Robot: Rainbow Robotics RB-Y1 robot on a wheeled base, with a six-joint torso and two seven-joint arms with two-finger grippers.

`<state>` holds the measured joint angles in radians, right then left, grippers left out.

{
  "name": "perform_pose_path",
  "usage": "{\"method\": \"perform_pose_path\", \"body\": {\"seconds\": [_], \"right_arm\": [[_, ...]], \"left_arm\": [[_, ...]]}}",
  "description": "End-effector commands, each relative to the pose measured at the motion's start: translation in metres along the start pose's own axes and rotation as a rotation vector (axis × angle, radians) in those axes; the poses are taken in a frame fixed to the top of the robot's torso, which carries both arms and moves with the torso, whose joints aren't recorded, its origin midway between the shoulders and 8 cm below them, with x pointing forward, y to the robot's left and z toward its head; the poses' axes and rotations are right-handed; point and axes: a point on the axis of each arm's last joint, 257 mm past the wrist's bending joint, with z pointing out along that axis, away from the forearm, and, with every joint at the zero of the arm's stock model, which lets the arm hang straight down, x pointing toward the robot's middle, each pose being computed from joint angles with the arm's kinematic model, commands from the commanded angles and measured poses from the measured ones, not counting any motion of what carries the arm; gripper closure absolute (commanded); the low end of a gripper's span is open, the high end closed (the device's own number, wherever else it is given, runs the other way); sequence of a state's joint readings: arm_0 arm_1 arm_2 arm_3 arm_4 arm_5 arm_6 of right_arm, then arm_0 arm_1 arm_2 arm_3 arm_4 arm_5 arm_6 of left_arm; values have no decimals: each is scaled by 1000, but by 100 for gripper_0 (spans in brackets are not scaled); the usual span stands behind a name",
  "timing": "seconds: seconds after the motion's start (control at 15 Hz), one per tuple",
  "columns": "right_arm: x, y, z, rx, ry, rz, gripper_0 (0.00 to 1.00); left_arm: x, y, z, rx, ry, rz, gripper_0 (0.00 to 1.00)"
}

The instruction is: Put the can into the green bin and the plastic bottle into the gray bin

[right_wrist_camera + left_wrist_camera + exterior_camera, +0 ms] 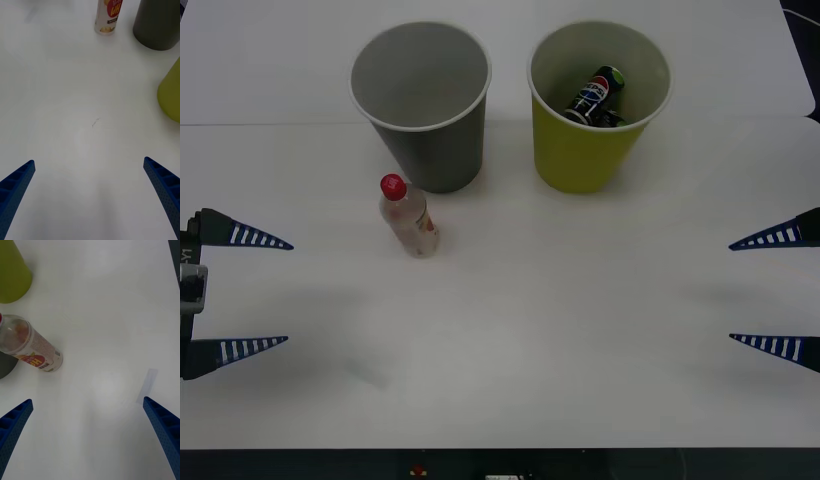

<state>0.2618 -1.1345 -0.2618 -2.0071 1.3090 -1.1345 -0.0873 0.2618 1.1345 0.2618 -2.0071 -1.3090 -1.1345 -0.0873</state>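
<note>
White counter [510,340] carries the plastic bottle [409,216] upright, ahead of the left gripper [268,292] and its wide-open, empty fingers, just beside the gray bin [423,105], so a careless approach might topple both; the cans lie inside the green bin [585,150], the right gripper [752,290] also open.

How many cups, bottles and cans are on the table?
Cups: 2, the gray bin and the green bin
Bottles: 1, the plastic bottle
Cans: 2, both inside the green bin
Total: 5
</note>
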Motion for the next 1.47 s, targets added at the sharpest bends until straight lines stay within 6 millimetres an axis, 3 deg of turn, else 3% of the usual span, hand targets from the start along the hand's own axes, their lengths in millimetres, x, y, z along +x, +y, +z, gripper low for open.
{"method": "perform_pose_path", "body": {"seconds": [0.07, 0.33, 0.53, 0.93, 1.47], "right_arm": [[0, 0, 0, 0, 0, 0, 0], [0, 0, 0, 0, 0, 0, 0], [0, 0, 0, 0, 0, 0, 0], [0, 0, 0, 0, 0, 0, 0], [0, 0, 0, 0, 0, 0, 0]], "left_arm": [[0, 0, 0, 0, 0, 0, 0], [-14, 15, -2, -70, -16, 25, 0], [-9, 19, -2, -98, -6, -12, 0], [7, 16, -2, -203, -27, -371, 0], [14, 7, 29, -387, -188, -811, 0]]}}
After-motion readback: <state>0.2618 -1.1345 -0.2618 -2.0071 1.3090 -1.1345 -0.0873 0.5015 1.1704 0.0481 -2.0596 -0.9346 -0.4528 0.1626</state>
